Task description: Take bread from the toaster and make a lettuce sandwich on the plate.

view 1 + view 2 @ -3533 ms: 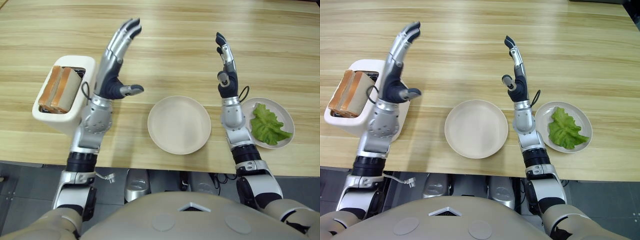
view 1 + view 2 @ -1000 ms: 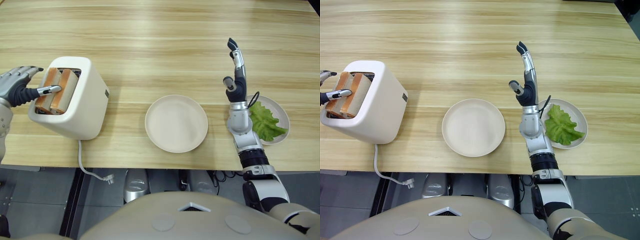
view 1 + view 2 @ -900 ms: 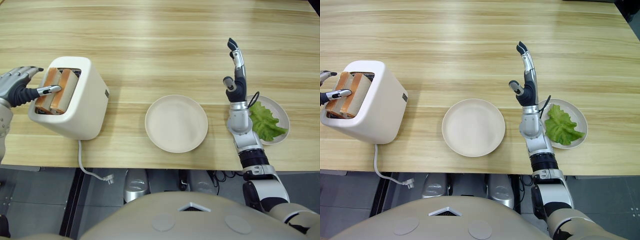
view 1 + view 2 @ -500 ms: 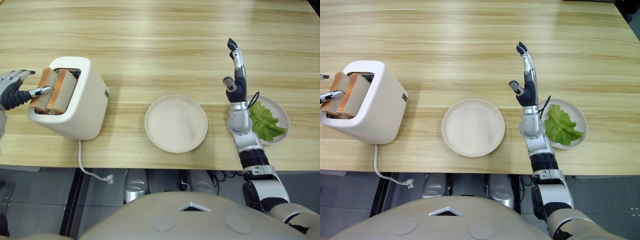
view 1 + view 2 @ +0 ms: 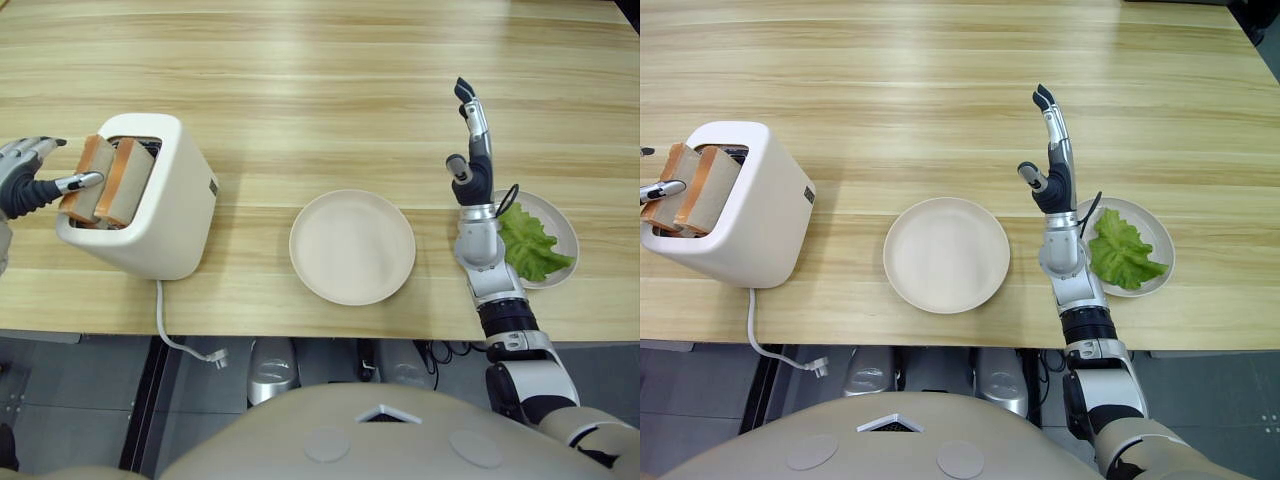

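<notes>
Your left hand (image 5: pixel 22 185), open with its thumb against the outer bread slice (image 5: pixel 92 155), has yet to grip it and lift it out of the toaster (image 5: pixel 170 220), well apart from the plate (image 5: pixel 352 247), while your right hand (image 5: pixel 473 150) stays flat-fingered beside the lettuce (image 5: pixel 530 240).

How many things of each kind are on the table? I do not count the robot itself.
Toaster: 1
Bread slices: 2
Plates: 2
Lettuce leaf: 1
Total: 6
</notes>
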